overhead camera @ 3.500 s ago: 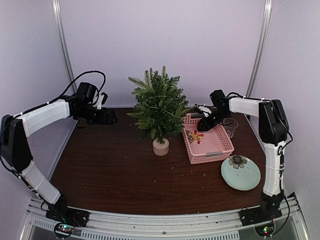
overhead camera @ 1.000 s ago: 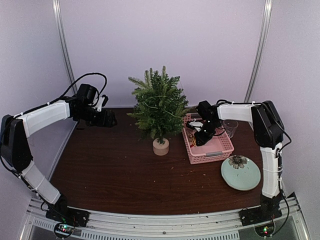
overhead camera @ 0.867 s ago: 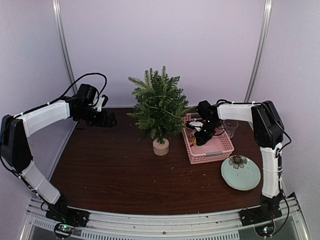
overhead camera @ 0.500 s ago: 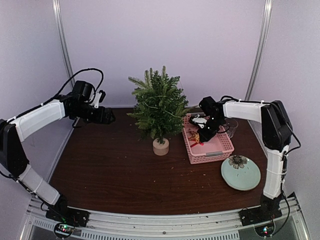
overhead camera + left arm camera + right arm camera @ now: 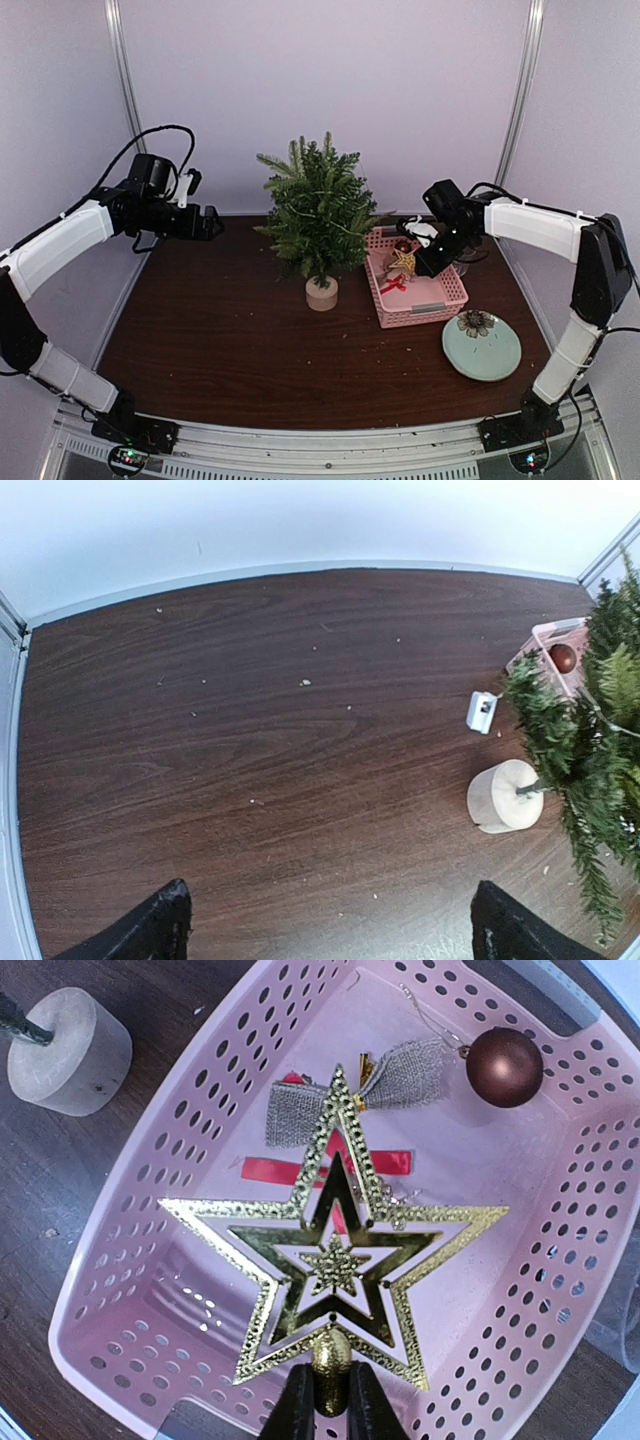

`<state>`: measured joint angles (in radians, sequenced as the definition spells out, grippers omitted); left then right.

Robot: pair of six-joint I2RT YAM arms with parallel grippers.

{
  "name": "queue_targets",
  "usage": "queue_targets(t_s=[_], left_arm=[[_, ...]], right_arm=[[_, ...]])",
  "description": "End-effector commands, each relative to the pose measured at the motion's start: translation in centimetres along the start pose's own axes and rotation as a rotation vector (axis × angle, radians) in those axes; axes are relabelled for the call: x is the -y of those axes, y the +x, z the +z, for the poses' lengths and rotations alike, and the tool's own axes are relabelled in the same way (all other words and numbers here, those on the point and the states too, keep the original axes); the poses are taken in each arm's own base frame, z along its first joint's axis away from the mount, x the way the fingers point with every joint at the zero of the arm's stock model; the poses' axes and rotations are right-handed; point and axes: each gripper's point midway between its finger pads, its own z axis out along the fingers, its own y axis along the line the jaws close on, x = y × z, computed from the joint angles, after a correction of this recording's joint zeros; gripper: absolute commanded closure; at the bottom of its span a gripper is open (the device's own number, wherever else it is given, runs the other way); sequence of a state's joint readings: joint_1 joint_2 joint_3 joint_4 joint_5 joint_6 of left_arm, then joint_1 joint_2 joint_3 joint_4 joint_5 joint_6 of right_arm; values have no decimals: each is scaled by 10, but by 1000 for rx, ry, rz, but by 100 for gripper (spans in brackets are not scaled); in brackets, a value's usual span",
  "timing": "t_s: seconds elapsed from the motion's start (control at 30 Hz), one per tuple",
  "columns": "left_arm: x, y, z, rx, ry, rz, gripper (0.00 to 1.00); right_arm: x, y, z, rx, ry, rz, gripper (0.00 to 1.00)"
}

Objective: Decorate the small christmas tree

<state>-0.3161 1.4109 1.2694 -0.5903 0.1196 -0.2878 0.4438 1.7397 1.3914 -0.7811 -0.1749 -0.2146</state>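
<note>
- Right claw [image 5: 330,1400] pinches the star [image 5: 335,1260] by its stem, above the basket [image 5: 120,1270].
- Left claw [image 5: 330,935] is spread wide over the left rear of the table [image 5: 230,330].
- Tree [image 5: 318,210] stands upright mid-rear, just left of the basket.

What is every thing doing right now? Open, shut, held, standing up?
small christmas tree, standing upright on its stump
gold star, held over the pink basket
right gripper, shut on the gold star's stem
left gripper, open and empty
brown ball, lying in the pink basket
grey bow, lying in the pink basket
</note>
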Motion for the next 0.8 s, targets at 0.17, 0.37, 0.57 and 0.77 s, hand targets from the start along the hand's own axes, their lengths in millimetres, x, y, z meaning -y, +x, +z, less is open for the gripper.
queue_targets(t_s=[0.17,0.37,0.57,0.77], left_arm=[[19,-33,-58,161,71,-7,2],[46,-62,-101,248,177,3,2],[86,-84,-144,349,257,61,2],[140,-105,-183,435,343,149,10]], right_arm=[[5,-32,-84,295,91,27,92],[-1,-72,-161,550,133,35,91],[-34,-111,-234,751,156,-15,90],[-76,-136,-288,911,171,-73,90]])
